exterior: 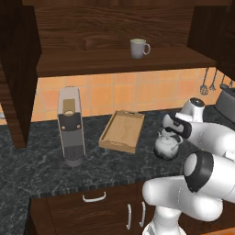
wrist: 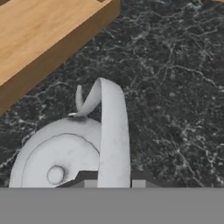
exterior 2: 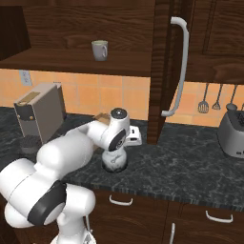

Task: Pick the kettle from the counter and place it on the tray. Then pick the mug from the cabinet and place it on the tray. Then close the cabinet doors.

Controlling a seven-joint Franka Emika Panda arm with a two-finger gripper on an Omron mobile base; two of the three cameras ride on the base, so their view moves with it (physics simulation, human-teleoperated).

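The gripper (wrist: pixel 113 183) is clamping the kettle's (wrist: pixel 52 162) arched handle from above, ready for lifting from the counter (exterior: pixel 41 170) to the nearby tray (exterior: pixel 120 142).

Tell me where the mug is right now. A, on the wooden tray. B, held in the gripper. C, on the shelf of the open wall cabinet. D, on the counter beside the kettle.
C: the mug stands on the cabinet shelf, above the tray, which holds nothing, while the gripper is down at the kettle on the counter.
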